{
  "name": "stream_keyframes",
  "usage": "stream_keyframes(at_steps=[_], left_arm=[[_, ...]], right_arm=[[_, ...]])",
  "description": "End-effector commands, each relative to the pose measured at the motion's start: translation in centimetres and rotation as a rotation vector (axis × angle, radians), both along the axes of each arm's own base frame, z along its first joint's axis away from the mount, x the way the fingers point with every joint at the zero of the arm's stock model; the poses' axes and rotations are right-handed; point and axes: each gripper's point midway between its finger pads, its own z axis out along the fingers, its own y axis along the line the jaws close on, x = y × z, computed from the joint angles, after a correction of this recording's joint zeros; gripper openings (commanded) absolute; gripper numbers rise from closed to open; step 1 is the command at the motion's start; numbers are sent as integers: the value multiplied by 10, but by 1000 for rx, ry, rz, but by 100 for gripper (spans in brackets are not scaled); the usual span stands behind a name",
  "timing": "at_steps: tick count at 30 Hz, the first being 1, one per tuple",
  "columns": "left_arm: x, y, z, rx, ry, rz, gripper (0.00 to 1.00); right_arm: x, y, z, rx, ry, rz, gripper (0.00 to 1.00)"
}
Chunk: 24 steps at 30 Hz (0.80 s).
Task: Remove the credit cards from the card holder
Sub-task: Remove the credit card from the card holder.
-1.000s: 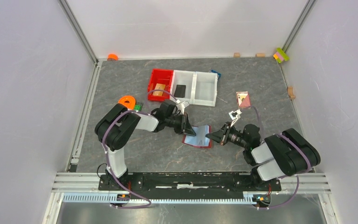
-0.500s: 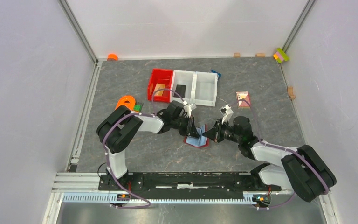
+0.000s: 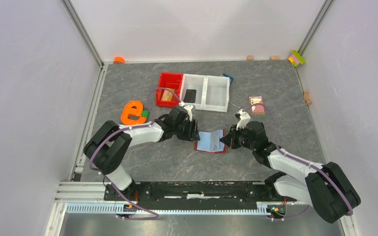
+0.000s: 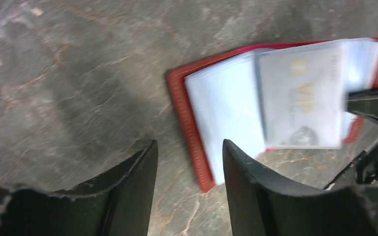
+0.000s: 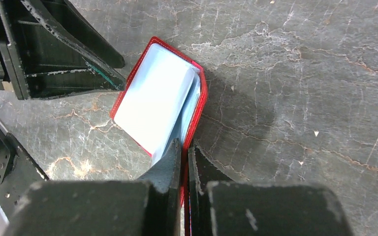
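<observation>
Okay, the right gripper (image 5: pixel 184 146) jaws pinch only the card holder (image 3: pixel 210 142) edge, so a tug on a card could slip it free or drag it. It lies open on the counter (image 3: pixel 152 157), the pale VIP card (image 4: pixel 302 96) across its sleeves. The left gripper (image 4: pixel 188 147) jaws are parted and empty, right at its left edge.

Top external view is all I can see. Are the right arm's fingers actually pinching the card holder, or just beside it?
Observer: Pinching. In the right wrist view the right fingers are shut on the red edge of the card holder.
Operator: And the other arm, holding anything?
Observer: No. The left wrist view shows the left fingers open, the card holder's edge between them but not gripped.
Operator: Is a card left inside?
Observer: Yes, a pale card with gold VIP lettering shows in it, though blurred.
</observation>
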Motion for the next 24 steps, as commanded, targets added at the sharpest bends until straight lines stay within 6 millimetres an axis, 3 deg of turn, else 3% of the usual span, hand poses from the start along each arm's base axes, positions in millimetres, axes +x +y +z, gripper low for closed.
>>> stream_keyframes(at_steps=[1,7,15,19,24], left_arm=[[5,23,-18,92,30,54,57],[-11,0,-39,28,191,-45,40],[-32,-24,-48,-71,311,-139,24],[-30,-29,-45,-94,296,-153,22],[-26,-26,-37,-111,268,-133,22]], right_arm=[[15,-4,20,-30,-65,-35,0],[14,5,23,16,-46,-16,0],[15,40,35,103,-51,47,0],[16,52,36,114,-48,69,0],[18,40,21,32,-34,25,0]])
